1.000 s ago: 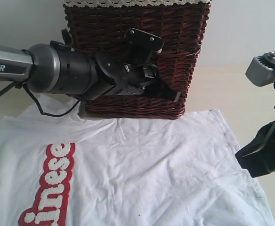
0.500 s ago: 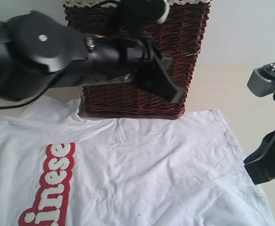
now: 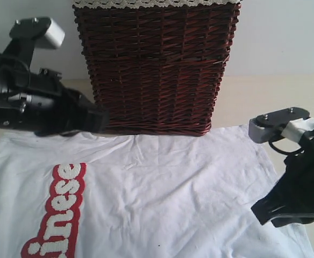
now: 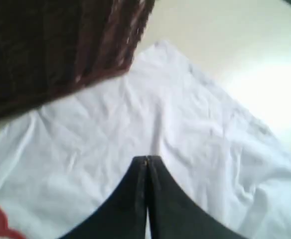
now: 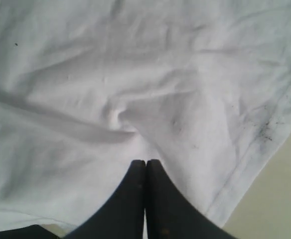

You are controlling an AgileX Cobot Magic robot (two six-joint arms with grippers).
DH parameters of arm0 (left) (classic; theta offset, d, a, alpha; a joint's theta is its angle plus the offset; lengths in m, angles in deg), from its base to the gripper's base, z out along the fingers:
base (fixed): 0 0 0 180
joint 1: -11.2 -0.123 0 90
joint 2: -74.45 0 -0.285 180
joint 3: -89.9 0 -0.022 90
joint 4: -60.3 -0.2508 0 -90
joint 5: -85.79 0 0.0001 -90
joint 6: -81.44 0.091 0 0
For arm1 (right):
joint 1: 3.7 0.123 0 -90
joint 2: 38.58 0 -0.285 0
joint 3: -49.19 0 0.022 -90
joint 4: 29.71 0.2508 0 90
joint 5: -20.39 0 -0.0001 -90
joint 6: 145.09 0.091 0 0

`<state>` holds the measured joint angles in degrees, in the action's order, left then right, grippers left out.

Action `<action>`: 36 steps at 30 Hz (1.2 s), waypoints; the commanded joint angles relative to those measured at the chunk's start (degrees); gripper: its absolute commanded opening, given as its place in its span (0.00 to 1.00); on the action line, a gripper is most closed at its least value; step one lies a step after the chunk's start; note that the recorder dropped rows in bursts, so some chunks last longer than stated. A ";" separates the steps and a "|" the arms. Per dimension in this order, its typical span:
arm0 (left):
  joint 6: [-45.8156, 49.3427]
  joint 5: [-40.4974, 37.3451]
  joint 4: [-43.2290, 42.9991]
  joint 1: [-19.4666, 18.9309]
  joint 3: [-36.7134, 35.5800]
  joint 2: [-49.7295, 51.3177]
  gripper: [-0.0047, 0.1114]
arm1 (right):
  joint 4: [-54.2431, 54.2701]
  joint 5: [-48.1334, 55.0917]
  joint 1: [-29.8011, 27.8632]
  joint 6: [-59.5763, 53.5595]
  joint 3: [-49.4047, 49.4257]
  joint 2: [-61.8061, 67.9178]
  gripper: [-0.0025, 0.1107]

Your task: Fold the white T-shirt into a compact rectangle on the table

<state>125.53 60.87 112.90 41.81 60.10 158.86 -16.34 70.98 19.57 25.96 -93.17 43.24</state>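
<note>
The white T-shirt [image 3: 162, 193] lies spread flat on the pale table [image 3: 264, 99], its red patch with fuzzy white letters [image 3: 60, 209] at the left. My left gripper [image 3: 100, 121] hangs shut and empty over the shirt's far left edge, next to the basket. In the left wrist view the gripper [image 4: 146, 158] has its jaws pressed together above the white T-shirt [image 4: 185, 129]. My right gripper [image 3: 262, 207] is shut over the shirt's right part. In the right wrist view this gripper [image 5: 145, 162] stands above wrinkled T-shirt cloth [image 5: 135, 89] near a hem with dark specks [image 5: 265, 129].
A dark brown wicker basket [image 3: 154, 67] with a lace-edged liner [image 3: 146, 3] stands at the back, touching the shirt's far edge; the basket [image 4: 51, 45] fills one corner of the left wrist view. Bare table [image 5: 280, 204] shows beyond the hem.
My left arm swung away from the front of the basket and rose to the left, over the shirt's far left edge. My right arm moved lower and inward over the shirt's right part.
</note>
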 commanded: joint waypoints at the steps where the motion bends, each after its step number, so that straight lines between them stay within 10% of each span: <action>1: -24.07 -5.23 -21.86 -1.99 -2.10 2.63 0.04 | -2.37 -2.06 0.01 0.09 0.29 5.34 0.02; 6: -37.89 -4.57 -35.61 -2.11 -2.85 7.99 0.04 | -10.24 -4.03 0.01 8.07 -2.98 11.96 0.02; 11: -38.39 -4.18 -35.45 -7.73 -2.46 12.60 0.04 | -25.88 -8.47 -0.13 26.97 -6.19 16.65 0.02; 17: -31.82 -5.22 -24.96 -15.35 -2.39 18.13 0.04 | -20.55 -9.56 -0.75 20.97 -7.33 22.06 0.02; 36: -20.07 -12.03 -13.01 10.54 -14.69 13.80 0.04 | -18.38 -13.07 -0.75 18.10 -8.31 24.68 0.02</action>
<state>104.94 48.30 98.61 49.72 46.15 173.79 -34.56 58.46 19.17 44.43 -100.95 69.79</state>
